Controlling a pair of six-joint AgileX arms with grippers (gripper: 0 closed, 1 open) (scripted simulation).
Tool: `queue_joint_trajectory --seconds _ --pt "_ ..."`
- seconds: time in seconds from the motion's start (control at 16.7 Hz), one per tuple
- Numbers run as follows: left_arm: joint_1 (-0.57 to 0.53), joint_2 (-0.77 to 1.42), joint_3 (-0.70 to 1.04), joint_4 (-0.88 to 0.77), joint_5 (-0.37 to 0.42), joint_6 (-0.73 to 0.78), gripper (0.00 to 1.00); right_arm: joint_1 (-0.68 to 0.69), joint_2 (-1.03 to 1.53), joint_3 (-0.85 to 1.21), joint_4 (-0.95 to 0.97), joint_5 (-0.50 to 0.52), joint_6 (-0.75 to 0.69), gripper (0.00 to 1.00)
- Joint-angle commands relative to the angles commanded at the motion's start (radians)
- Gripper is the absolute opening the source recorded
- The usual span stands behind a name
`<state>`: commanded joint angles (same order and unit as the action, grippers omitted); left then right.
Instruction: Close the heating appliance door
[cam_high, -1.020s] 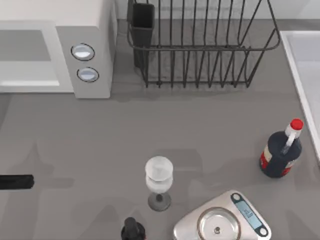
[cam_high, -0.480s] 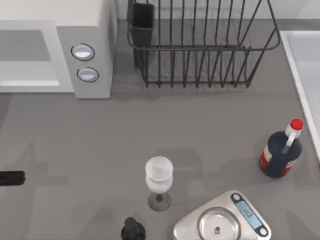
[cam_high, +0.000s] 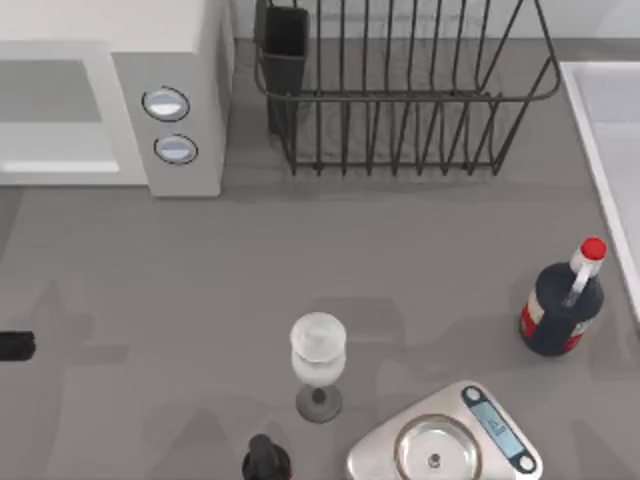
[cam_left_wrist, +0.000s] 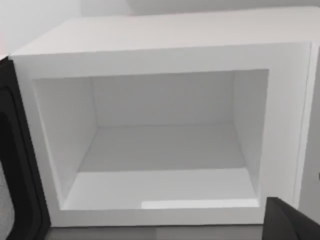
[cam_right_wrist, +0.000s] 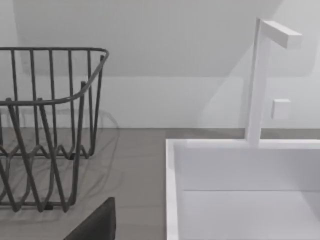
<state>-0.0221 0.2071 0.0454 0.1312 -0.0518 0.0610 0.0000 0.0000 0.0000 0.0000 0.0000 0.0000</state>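
Microwave (cam_left_wrist: 165, 125) cavity is exposed; door (cam_left_wrist: 15, 165) is swung open at frame left. Left gripper (cam_high: 15, 346) state cannot be told. Risk: door edge is missed.

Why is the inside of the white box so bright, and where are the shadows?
In the left wrist view the microwave cavity is unevenly lit, with a brighter strip on its front sill and the dark door edge beside it. In the top view soft grey shadows lie on the table beside the wine glass and under the dish rack.
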Motion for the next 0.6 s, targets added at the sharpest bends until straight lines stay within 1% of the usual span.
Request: queue_joint_trajectory --seconds 0.12,0.24,0.6 --pt "0.092 0.095 0.093 -0.059 0.052 0.079 0.00 0.000 0.000 0.000 0.000 0.000 0.000 1.00" --pt "0.213 0.229 0.218 -0.138 0.120 0.179 0.00 0.000 0.000 0.000 0.000 0.000 0.000 1.00" --pt "0.649 0.776 0.693 -0.438 0.371 0.509 0.00 0.000 0.000 0.000 0.000 0.000 0.000 1.00"
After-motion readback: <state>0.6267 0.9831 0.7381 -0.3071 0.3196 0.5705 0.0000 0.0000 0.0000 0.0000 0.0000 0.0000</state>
